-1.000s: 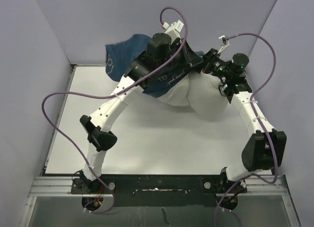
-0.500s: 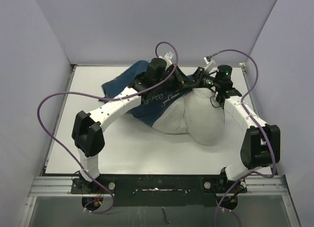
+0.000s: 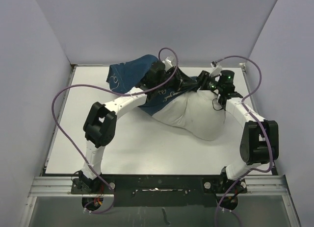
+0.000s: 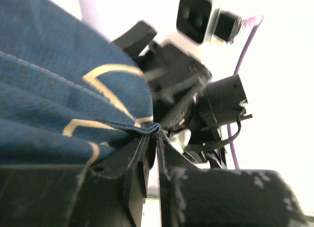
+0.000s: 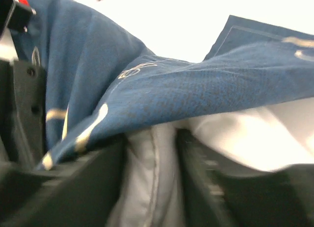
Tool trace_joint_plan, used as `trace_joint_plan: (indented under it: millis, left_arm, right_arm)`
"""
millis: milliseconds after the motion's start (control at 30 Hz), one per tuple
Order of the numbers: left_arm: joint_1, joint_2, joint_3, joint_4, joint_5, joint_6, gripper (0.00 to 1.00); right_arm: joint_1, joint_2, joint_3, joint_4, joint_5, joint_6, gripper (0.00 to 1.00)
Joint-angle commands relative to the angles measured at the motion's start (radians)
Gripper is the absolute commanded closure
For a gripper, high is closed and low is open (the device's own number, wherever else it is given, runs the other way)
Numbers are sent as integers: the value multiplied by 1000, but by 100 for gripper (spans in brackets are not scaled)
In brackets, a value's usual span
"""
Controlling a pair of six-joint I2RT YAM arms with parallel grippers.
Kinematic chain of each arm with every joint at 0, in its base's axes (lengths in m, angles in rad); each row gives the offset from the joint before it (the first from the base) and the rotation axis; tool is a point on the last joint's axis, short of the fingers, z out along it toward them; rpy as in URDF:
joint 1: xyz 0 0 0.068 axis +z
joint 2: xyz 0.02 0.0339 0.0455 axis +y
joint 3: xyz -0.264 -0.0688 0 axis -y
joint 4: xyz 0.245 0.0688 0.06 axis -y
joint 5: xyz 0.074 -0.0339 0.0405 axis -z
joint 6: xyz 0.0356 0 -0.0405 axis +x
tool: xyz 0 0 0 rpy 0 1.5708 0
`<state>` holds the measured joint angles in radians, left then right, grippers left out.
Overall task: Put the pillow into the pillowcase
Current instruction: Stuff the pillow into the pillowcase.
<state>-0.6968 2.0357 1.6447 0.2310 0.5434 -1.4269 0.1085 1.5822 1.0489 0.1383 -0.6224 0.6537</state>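
bare white table (image 3: 137, 148) near and left; left gripper (image 4: 152, 138) pinched tight on pillowcase (image 3: 128, 74) hem by far edge, right gripper (image 5: 149, 188) parted around pillow (image 3: 196, 114) fabric.

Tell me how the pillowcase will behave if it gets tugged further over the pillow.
The pillowcase is probably floppy: it drapes in loose folds and bunches where the left end effector pinches it. It may drag on the pillow, whose wrinkled bulk looks soft enough to squash rather than slide.
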Motion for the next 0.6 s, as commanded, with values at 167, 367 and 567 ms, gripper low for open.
trace_joint_plan:
  millis: [167, 367, 567]
  left_arm:
    - [13, 350, 673, -185, -92, 304, 51]
    - [20, 401, 829, -217, -53, 417, 28]
    - [30, 240, 747, -342, -134, 713, 2]
  right_arm:
    - [-282, 157, 440, -295, -145, -364, 15]
    - [-353, 174, 563, -458, -282, -573, 0]
    - [-396, 110, 593, -454, -506, -722, 2]
